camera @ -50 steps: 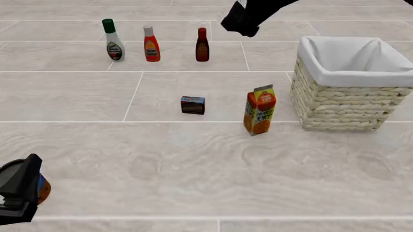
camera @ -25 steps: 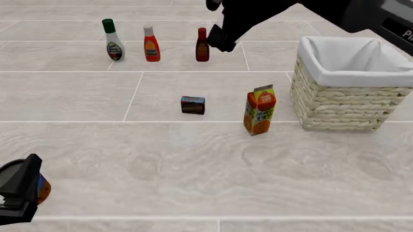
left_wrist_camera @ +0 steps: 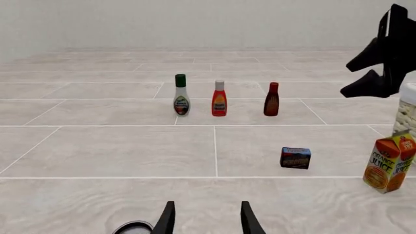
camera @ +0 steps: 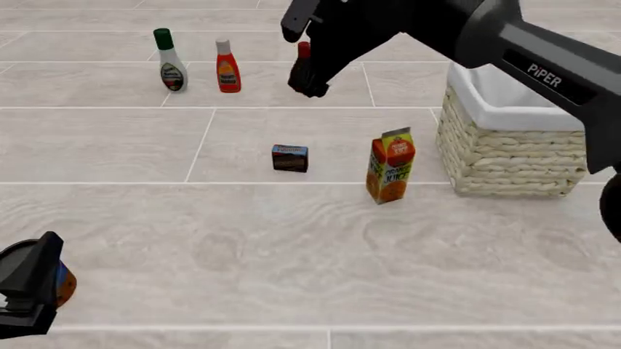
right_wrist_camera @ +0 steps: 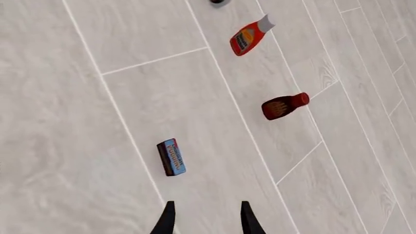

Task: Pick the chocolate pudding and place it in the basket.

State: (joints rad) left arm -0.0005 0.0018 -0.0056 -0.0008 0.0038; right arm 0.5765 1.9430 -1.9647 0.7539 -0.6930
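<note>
pale tiled tabletop carries the chocolate pudding (camera: 290, 158) just left of the orange juice carton (camera: 390, 166), with the basket (camera: 510, 156) further right, while the right gripper (camera: 305, 78) hangs high above it, fingers parted and empty, and the left gripper (left_wrist_camera: 204, 220) waits low, parted too.

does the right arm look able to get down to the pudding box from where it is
Probably yes: the right claw hangs open above the pudding box, nothing between them, and the juice carton stands off to the side.
</note>
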